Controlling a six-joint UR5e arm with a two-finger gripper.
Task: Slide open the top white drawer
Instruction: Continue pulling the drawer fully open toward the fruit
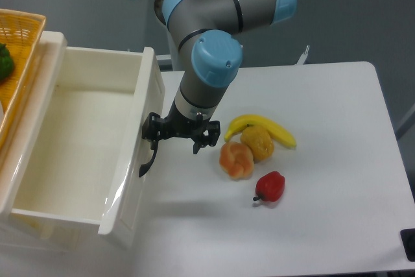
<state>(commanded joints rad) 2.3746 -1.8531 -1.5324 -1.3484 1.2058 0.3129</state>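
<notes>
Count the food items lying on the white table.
4: banana, yellow bun touching it, orange bun at left, red pepper nearest the camera. Others may hide behind the arm.

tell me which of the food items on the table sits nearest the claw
The braided orange bun, just right of the claw. The banana, the yellow-brown pastry and the red pepper all lie farther off.

The top white drawer [84, 134] is glossy cream-white with a black handle [150, 159]. The arm [207, 43] is grey with light blue caps. On the white bench [337, 160]: yellow banana [272, 128], red pepper [270, 186], orange-brown bread [236, 159]. The basket [19, 37] is yellow wicker.
</notes>
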